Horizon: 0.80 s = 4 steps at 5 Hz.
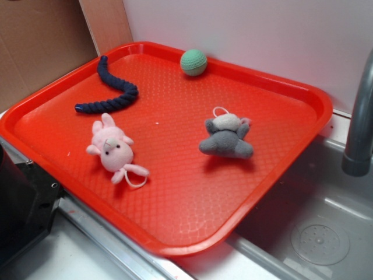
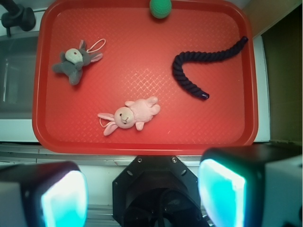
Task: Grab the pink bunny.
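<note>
Teal-glowing pads of my fingers (image 2: 142,189) fill the bottom of the wrist view, one at each lower corner, spread wide apart with nothing between them but the black mount; they hold nothing and hang short of the near edge of the tray. Red textured plastic forms the tray (image 1: 192,210), which lies across a steel sink (image 1: 326,233); a grey faucet post (image 1: 358,122) rises at the sink's far side. Nearest my fingers on the tray lies the pink bunny (image 2: 130,114) (image 1: 112,149), flat on its back, face up, head toward the left in the wrist view, its thin white string loop lying on the tray beside the head; it touches no other object. Beyond it to the left rests a grey plush animal (image 2: 73,64) (image 1: 226,137) with a white patch and its own loop; beyond to the right curves a dark blue rope (image 2: 203,64) (image 1: 113,84). Farthest, against the tray's far rim, sits a green ball (image 2: 160,7) (image 1: 193,62).
</note>
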{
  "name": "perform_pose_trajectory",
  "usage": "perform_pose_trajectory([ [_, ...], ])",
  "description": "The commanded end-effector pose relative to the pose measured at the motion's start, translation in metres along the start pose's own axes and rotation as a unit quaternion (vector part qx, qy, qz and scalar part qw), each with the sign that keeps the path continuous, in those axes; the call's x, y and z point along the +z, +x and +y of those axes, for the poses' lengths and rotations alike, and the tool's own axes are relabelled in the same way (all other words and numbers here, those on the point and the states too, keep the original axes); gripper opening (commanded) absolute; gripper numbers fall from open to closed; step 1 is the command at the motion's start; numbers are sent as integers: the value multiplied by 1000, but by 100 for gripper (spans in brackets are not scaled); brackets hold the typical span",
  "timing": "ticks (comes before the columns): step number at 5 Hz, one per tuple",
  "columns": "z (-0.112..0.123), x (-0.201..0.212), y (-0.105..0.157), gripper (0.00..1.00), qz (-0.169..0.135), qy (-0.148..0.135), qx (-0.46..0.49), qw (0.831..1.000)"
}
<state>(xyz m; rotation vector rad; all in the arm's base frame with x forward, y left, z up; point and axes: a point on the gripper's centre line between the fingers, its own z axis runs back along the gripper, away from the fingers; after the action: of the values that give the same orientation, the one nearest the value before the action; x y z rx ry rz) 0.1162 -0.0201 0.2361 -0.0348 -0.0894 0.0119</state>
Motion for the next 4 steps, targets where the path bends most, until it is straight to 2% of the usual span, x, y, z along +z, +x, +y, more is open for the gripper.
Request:
perform_pose_trajectory([
  [1, 0, 0, 0, 100, 0, 0, 0, 1000],
  [2, 5, -7, 4, 100, -10, -33, 105, 994],
  [3, 9, -18, 4, 100, -24, -34, 218, 975],
  [4, 14, -34, 6, 100, -22, -27, 333, 942],
])
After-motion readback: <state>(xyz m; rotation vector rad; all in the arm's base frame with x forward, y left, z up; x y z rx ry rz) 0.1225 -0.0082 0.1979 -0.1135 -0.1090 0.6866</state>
